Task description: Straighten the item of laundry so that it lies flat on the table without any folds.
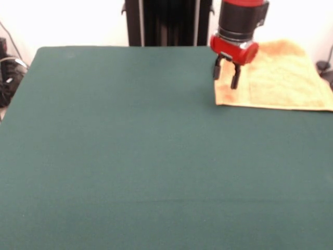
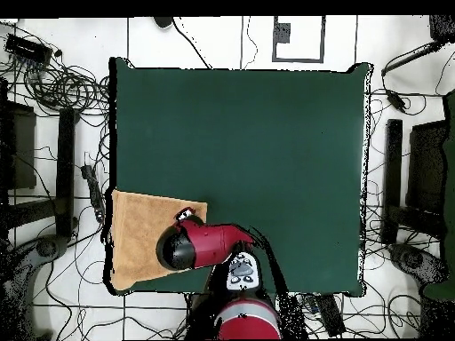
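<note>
Between my two black fingers a clear gap shows in the front view, so my gripper [image 1: 228,73] stands with its jaws apart and nothing is held between them. Both fingers point down from the red wrist ring, with the tips over the towel's [image 1: 283,78] edge strip that lies nearest the middle of the table; whether the tips touch the cloth, I cannot tell.

This towel, orange-tan in colour, lies in a corner of the table [image 1: 130,156] on my side, close to the pedestal. It looks spread out and mostly flat. Along that inner side a border strip is set off from the rest by a straight line that may be a woven band or a shallow crease. The corner farthest from the camera looks a little rounded and uneven.

From the overhead view, my arm reaches from the base across the towel [image 2: 138,235], and its dark round end covers the inner part of the cloth. One side of the towel runs along the table's [image 2: 240,133] side edge. All the rest of the green cloth surface is bare.
</note>
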Robot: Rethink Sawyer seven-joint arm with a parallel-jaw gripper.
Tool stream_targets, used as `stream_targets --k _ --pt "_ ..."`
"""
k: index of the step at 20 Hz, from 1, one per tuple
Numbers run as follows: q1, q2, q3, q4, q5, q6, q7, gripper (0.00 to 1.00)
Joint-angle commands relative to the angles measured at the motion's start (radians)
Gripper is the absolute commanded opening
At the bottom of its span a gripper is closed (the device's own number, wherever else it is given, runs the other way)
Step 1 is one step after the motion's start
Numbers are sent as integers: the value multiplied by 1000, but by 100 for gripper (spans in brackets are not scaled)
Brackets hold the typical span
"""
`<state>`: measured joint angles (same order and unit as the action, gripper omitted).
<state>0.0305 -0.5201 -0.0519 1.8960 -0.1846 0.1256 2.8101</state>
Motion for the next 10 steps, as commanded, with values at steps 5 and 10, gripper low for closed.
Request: stream_targets --k 5,10 --pt "38 239 121 -119 85 -66 98 100" --pt "90 339 98 -195 131 -163 134 100"
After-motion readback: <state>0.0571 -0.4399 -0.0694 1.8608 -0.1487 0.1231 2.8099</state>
